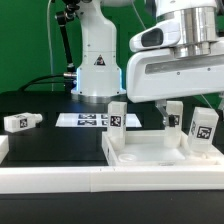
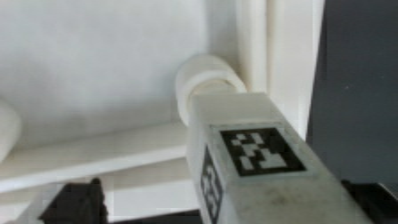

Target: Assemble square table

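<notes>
Claw (image 1: 168, 104): jaws wide apart, clamped on nothing. Dark fingertips (image 2: 71, 200) either side of an upright tagged leg (image 2: 249, 150), a gap showing on one side. Leg standing on the square slab (image 1: 150, 152), lower right of the exterior frame. Second leg (image 1: 117, 115) upright at frame centre, third leg (image 1: 205, 125) just left of the first, both on the slab. Fourth leg (image 1: 20, 121) lying loose at left on the tabletop (image 1: 50, 145).

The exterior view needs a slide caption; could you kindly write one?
Open end effector over the square tabletop, where three legs stand upright; a fourth leg lies loose on the table.
</notes>
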You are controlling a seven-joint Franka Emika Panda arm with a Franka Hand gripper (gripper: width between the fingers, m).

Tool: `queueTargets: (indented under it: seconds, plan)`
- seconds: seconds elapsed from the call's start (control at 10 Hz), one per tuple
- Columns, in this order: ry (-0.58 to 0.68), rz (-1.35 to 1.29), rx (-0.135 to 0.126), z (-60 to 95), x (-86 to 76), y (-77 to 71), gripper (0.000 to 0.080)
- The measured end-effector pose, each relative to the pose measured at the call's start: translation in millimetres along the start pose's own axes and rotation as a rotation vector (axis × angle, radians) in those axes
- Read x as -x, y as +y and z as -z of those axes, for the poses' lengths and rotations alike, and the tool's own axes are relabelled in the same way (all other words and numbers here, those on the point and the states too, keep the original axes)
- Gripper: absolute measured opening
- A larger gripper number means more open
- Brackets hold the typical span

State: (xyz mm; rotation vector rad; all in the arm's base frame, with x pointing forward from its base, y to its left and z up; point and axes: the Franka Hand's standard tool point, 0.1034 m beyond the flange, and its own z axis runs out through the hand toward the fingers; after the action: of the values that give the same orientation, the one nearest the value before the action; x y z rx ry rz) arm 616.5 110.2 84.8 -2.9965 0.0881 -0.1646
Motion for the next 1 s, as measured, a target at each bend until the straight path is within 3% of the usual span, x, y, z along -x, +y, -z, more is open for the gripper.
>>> queueTargets:
  seconds: [0.4, 0.6, 0.7, 0.8, 0.9, 1.0]
  plan:
    - [0.002, 0.005, 0.009, -2.1, -0.7, 4.8, 0.0649]
    - [0.002, 0.005, 0.010, -3.3, -0.4, 5.2, 0.0602]
    - [0.001, 0.004, 0.010, -3.4, -0.4, 5.5, 0.0428]
    - [0.001, 0.004, 0.010, -3.5, -0.3, 5.6, 0.0428]
    - [0.002, -0.005, 0.010, -3.2, -0.6, 5.4, 0.0288]
    - [0.002, -0.031, 0.010, -3.3, -0.6, 5.6, 0.0288]
